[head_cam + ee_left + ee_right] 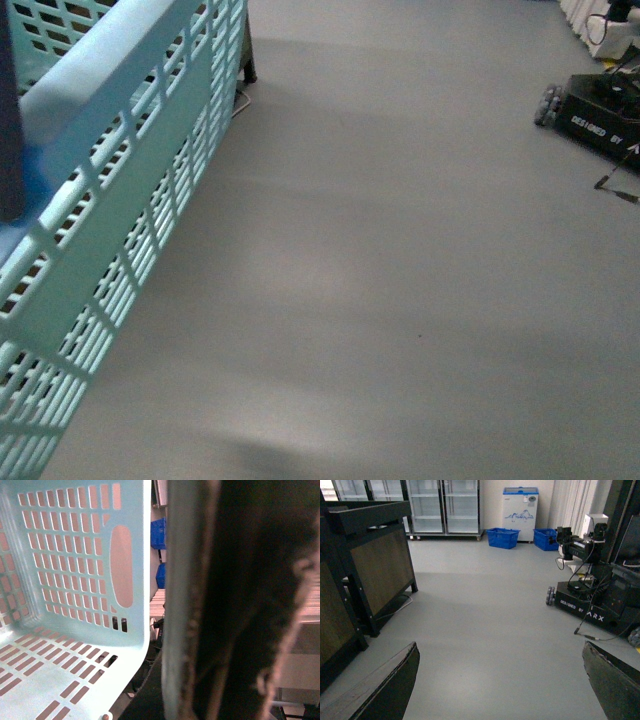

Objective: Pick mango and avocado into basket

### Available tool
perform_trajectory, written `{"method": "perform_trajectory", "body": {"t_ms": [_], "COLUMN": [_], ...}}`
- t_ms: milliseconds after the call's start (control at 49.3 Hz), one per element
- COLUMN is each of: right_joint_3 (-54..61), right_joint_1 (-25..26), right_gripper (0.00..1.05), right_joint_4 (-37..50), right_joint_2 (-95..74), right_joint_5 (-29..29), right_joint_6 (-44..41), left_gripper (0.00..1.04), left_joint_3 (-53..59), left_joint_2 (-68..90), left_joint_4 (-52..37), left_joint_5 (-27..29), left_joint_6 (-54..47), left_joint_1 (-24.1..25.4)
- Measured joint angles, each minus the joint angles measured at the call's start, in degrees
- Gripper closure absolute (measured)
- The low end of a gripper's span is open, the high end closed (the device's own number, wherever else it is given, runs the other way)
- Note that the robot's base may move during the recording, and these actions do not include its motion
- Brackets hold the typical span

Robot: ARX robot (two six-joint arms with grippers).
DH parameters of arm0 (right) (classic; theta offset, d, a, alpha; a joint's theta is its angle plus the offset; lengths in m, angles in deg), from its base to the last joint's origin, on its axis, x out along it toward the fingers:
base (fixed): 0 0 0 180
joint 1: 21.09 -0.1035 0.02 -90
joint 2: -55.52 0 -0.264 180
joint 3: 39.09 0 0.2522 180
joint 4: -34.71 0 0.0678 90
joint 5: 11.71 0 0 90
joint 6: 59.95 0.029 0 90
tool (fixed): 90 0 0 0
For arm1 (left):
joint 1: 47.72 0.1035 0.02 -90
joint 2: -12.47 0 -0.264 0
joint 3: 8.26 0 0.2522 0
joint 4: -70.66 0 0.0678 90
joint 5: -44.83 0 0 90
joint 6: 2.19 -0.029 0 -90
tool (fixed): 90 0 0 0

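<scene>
One pale turquoise slotted plastic basket [110, 150] is held up by the left gripper at the front view's left above grey floor [400, 250]. Right gripper [500, 652]: two fingers [385, 690] spread wide, holding nothing. Left gripper: spread cannot be told.

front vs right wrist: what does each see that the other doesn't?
Front only: the turquoise basket, its lattice wall filling the left side.
Right wrist only: the right gripper, open, with nothing between its fingers; dark wooden stands, glass-door fridges, a white freezer and blue bins.
Both: the grey floor and the black wheeled base marked DESIGNED BY.
</scene>
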Motion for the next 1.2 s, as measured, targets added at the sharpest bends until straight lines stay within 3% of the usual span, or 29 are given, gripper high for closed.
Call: {"method": "perform_trajectory", "body": {"t_ms": [1197], "right_joint_3": [0.0], "right_joint_1": [0.0], "right_gripper": [0.08], "right_joint_4": [0.0], "right_joint_2": [0.0], "right_joint_5": [0.0], "right_joint_6": [0.0], "left_gripper": [0.96], "left_joint_3": [-0.04], "left_joint_2": [-0.09], "left_joint_4": [0.0], "left_joint_5": [0.02], "left_joint_6": [-0.02], "left_joint_1": [0.0]}}
